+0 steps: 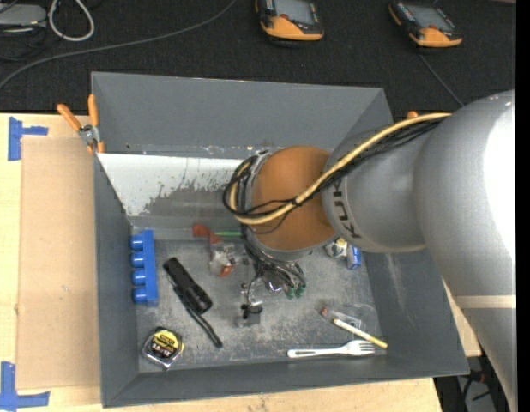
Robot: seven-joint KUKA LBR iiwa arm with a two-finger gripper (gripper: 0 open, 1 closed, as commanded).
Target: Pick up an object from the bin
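My arm (436,187) reaches in over the bin's (239,114) right rim, orange wrist cover (286,200) above its centre, gripper (258,294) pointing down near its floor

A: Where is the gripper (254,304) recorded?
B: Low over the middle of the bin (248,118), under the orange cover (286,200), near small red-and-white bits (219,257).
A: Other contents?
B: A blue pegged block (143,269) is noted at the left wall, with a black tool (192,299) beside it. A tape measure (162,346) and a white fork (334,349) are noted along the near wall.
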